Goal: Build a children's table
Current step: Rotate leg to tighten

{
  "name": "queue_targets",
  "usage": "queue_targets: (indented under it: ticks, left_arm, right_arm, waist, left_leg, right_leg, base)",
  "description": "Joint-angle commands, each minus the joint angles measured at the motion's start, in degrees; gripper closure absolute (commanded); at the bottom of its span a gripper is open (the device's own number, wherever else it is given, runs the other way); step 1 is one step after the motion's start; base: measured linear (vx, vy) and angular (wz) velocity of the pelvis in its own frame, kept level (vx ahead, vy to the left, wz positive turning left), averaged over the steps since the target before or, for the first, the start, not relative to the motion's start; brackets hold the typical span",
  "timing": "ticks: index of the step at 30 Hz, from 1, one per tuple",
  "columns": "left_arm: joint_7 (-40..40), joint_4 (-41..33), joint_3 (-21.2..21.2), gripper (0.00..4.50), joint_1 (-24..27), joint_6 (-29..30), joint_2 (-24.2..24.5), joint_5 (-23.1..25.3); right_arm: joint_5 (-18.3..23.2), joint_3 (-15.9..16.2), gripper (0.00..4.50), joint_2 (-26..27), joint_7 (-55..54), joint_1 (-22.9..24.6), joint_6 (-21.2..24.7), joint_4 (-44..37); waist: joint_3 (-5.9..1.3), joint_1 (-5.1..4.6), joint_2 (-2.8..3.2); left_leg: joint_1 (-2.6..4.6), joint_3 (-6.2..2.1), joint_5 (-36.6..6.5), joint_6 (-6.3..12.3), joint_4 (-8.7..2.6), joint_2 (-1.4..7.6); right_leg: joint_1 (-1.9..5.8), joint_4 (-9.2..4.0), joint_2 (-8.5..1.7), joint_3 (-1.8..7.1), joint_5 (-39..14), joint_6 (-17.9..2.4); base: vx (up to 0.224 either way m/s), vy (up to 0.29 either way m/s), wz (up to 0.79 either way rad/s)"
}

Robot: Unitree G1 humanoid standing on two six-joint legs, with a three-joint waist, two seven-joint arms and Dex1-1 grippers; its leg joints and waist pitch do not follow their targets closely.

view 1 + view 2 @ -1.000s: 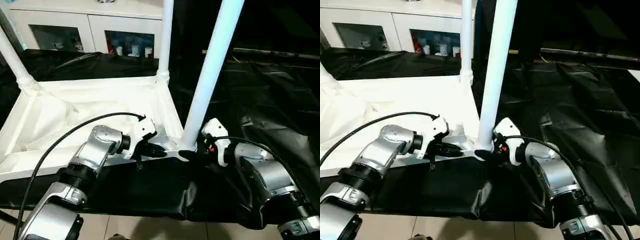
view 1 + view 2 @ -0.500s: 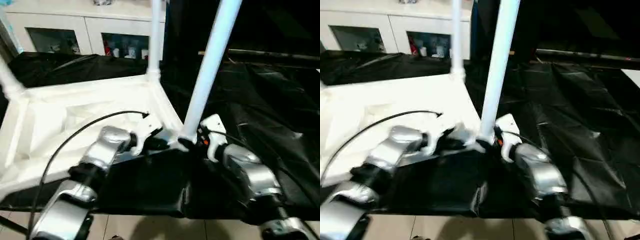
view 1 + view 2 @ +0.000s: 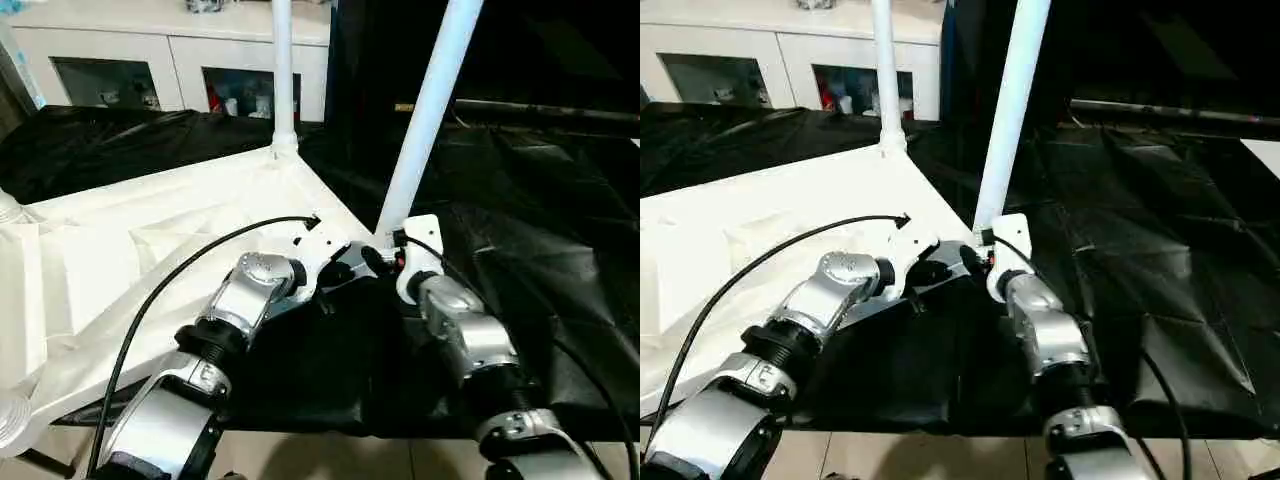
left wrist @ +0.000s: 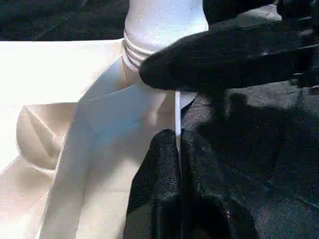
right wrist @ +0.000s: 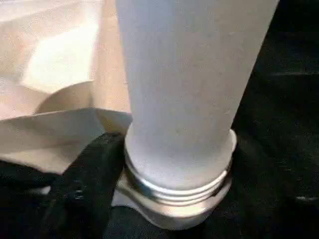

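Up close, left end effector [image 4: 178, 149] apparently pinches the tabletop's rim [image 4: 177, 112]; right's state unclear.

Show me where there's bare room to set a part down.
Free: the black sheet beyond the near leg, and the tabletop's inner panel towards the far leg. Crowded: the near corner socket, where both grippers meet.

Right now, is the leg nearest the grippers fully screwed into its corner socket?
Not fully. On the near leg, thread rings remain visible above the corner socket, so the leg is in but not yet seated.
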Motion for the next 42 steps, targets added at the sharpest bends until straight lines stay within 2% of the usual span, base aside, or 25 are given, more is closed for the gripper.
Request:
queue_targets:
  ticks: [1, 3, 4, 5, 6, 7, 8, 10, 13, 14, 15, 17, 20, 24, 31, 36, 39, 40, 41, 42]
  left_arm:
    - [-2.80, 0.45, 0.02, 4.50, 0.86, -1.80, -0.58, -2.23]
    - [-6.94, -0.65, -0.39, 4.50, 1.62, -2.32, 1.51, -2.77]
    - [-6.94, -0.65, -0.39, 4.50, 1.62, -2.32, 1.51, -2.77]
    - [-10.66, -1.86, -0.62, 4.50, 2.28, -3.12, 3.18, -3.56]
    - [-10.91, -1.94, -0.63, 4.50, 2.32, -3.19, 3.29, -3.61]
    - [-13.21, -2.56, -0.71, 4.50, 2.63, -3.48, 4.30, -4.08]
    - [-15.11, -2.99, -0.89, 4.50, 2.86, -3.82, 5.16, -4.40]
    - [-19.23, -4.18, -1.33, 4.50, 3.44, -4.55, 6.88, -5.24]
    - [-25.39, -6.88, -1.57, 4.50, 4.24, -3.52, 9.23, -7.37]
    - [-25.61, -7.00, -1.58, 4.50, 4.25, -3.41, 9.37, -7.42]
    - [-26.27, -7.36, -1.61, 4.50, 4.27, -2.97, 9.84, -7.53]
    - [-27.62, -7.39, -1.50, 4.50, 4.09, -2.79, 11.32, -7.28]
    - [-27.53, -7.09, -1.18, 4.50, 3.97, -2.99, 11.48, -7.21]
    - [-27.73, -7.58, -1.00, 4.50, 4.15, -2.72, 11.62, -7.37]
    - [-27.82, -8.23, -1.09, 4.50, 4.50, -2.16, 11.46, -7.73]
    - [-26.91, -8.17, -0.96, 4.50, 4.69, -2.29, 10.77, -7.78]
    - [-21.67, -6.53, -0.18, 4.50, 4.10, -2.98, 8.67, -6.76]
    - [-17.47, -4.76, 0.27, 4.50, 3.35, -3.21, 7.27, -5.73]
    - [-17.24, -4.68, 0.26, 4.50, 3.32, -3.21, 7.16, -5.67]
    - [-12.97, -3.26, 0.26, 4.50, 2.79, -3.09, 5.04, -4.64]
  right_arm:
    - [1.15, 1.34, 0.84, -0.44, 3.61, 0.18, 0.02, -2.08]
    - [1.54, 4.70, 0.65, -5.13, 11.96, 1.58, 1.01, -5.56]
    - [1.54, 4.70, 0.65, -5.13, 11.96, 1.58, 1.01, -5.56]
    - [2.36, 6.56, 0.65, -8.59, 18.40, 3.26, 1.34, -9.01]
    - [2.39, 6.65, 0.65, -8.80, 18.86, 3.37, 1.35, -9.23]
    - [2.76, 7.29, 0.65, -10.46, 22.06, 4.09, 1.81, -10.80]
    - [2.92, 7.58, 0.65, -11.45, 23.85, 4.44, 2.09, -11.64]
    - [3.01, 8.31, 0.65, -13.10, 26.69, 4.97, 2.47, -12.80]
    - [3.20, 9.33, 0.65, -14.90, 29.43, 5.47, 2.74, -13.98]
    - [3.25, 9.37, 0.65, -14.97, 29.55, 5.48, 2.79, -14.05]
    - [3.44, 9.53, 0.65, -15.23, 29.98, 5.51, 2.99, -14.28]
    - [3.65, 10.13, 0.65, -15.97, 31.49, 5.61, 3.35, -14.74]
    - [3.24, 10.37, 0.65, -16.06, 32.16, 5.66, 3.28, -14.62]
    - [2.31, 11.26, 0.98, -16.22, 32.60, 5.90, 2.86, -14.25]
    - [2.37, 11.45, 1.63, -15.83, 31.75, 6.16, 3.05, -14.16]
    - [2.10, 10.72, 1.73, -14.42, 29.40, 6.66, 2.90, -13.44]
    - [1.04, 8.80, 1.74, -11.49, 22.32, 6.64, 3.49, -10.92]
    - [0.47, 7.85, 1.75, -9.55, 17.95, 6.54, 4.10, -9.63]
    - [0.42, 7.79, 1.75, -9.39, 17.59, 6.54, 4.14, -9.53]
    - [-0.55, 6.55, 1.75, -6.53, 11.05, 6.45, 4.86, -7.80]
  waist:
    - [-3.07, 0.05, -0.74]
    - [-3.13, 0.32, -0.85]
    - [-3.12, 0.47, -0.81]
    - [-3.07, 0.62, -0.99]
    - [-3.08, 0.68, -0.96]
    - [-3.06, 0.69, -0.45]
    - [-3.02, 0.59, -0.70]
    - [-2.96, 0.40, -0.43]
    - [-3.00, 0.29, -0.35]
    - [-2.99, 0.23, -0.33]
    - [-3.09, 0.48, -0.20]
    - [-3.13, 0.78, -0.25]
    - [-3.10, 0.86, -0.31]
    - [-3.17, 0.88, -0.54]
    - [-3.15, 0.98, -0.54]
    - [-3.14, 0.99, -0.51]
    - [-3.06, 0.79, -0.45]
    - [-3.02, 0.72, -0.47]
    - [-2.92, 0.51, -0.43]
    - [-2.97, 0.25, -0.53]
  left_leg:
    - [1.11, -0.23, -17.49, 0.64, -3.66, 0.38]
    - [1.04, -0.17, -15.64, 1.32, -3.48, 0.40]
    - [1.10, -0.14, -15.38, 1.65, -3.43, 0.45]
    - [1.06, -0.13, -14.93, 2.14, -3.36, 0.41]
    - [1.06, -0.03, -14.57, 2.80, -3.29, 0.48]
    - [1.08, -0.11, -14.64, 2.85, -3.32, 0.48]
    - [1.04, -0.09, -14.87, 2.82, -3.37, 0.51]
    - [1.09, -0.13, -15.95, 2.40, -3.51, 0.56]
    - [1.30, -0.16, -17.00, 1.69, -3.58, 0.73]
    - [1.30, -0.09, -16.78, 1.62, -3.56, 0.75]
    - [1.60, -0.02, -16.60, 1.68, -3.46, 0.87]
    - [1.35, 0.01, -14.79, 2.03, -3.38, 0.79]
    - [1.37, 0.05, -14.78, 1.90, -3.38, 0.79]
    - [1.28, 0.06, -14.24, 1.92, -3.27, 0.73]
    - [1.32, 0.08, -13.66, 2.24, -3.19, 0.73]
    - [1.29, 0.08, -13.75, 2.13, -3.17, 0.70]
    - [1.34, -0.01, -15.35, 1.11, -3.34, 0.70]
    - [1.35, -0.04, -15.73, 0.82, -3.43, 0.71]
    - [1.43, -0.07, -16.82, 0.08, -3.56, 0.70]
    - [1.36, -0.11, -17.40, -0.43, -3.54, 0.62]
  right_leg:
    - [1.53, -4.88, -1.16, 0.47, -12.04, -9.45]
    - [1.88, -4.70, -1.13, 0.44, -9.85, -9.98]
    - [1.89, -4.69, -1.14, 0.43, -9.26, -10.09]
    - [2.12, -4.68, -1.10, 0.37, -8.62, -10.34]
    - [2.00, -4.60, -1.19, 0.48, -8.03, -10.63]
    - [2.01, -4.58, -1.18, 0.46, -7.97, -10.79]
    - [2.03, -4.63, -1.09, 0.40, -8.32, -11.09]
    - [1.86, -4.65, -1.09, 0.40, -9.67, -11.56]
    - [1.67, -4.44, -1.11, 0.42, -10.12, -12.40]
    - [1.60, -4.42, -1.05, 0.47, -9.34, -12.65]
    - [1.47, -4.36, -1.11, 0.50, -8.45, -13.01]
    - [1.67, -3.98, -1.08, 0.42, -5.92, -13.46]
    - [1.72, -3.95, -1.10, 0.38, -5.69, -13.64]
    - [1.86, -3.86, -1.19, 0.40, -5.40, -13.57]
    - [1.86, -3.82, -1.19, 0.40, -5.42, -13.58]
    - [1.81, -3.83, -1.21, 0.42, -5.60, -13.48]
    - [1.66, -4.02, -1.20, 0.40, -8.27, -12.98]
    - [1.64, -4.11, -1.20, 0.40, -9.00, -12.77]
    - [1.46, -4.32, -1.19, 0.41, -10.72, -12.31]
    - [1.41, -4.37, -1.23, 0.45, -12.09, -11.88]
  base:
    - [0.000, 0.000, 0.00]
    - [0.000, 0.000, 0.00]
    - [0.000, 0.000, 0.00]
    - [0.000, 0.000, 0.00]
    - [0.000, 0.000, 0.00]
    - [0.000, 0.000, 0.00]
    - [0.000, 0.000, 0.00]
    - [0.000, 0.000, 0.00]
    - [0.000, 0.000, 0.00]
    - [0.000, 0.000, 0.00]
    - [0.000, 0.000, 0.00]
    - [0.000, 0.000, 0.00]
    - [0.000, 0.000, 0.00]
    - [0.000, 0.000, 0.00]
    - [0.000, 0.000, 0.00]
    - [0.000, 0.000, 0.00]
    - [0.000, 0.000, 0.00]
    - [0.000, 0.000, 0.00]
    - [0.000, 0.000, 0.00]
    - [0.000, 0.000, 0.00]
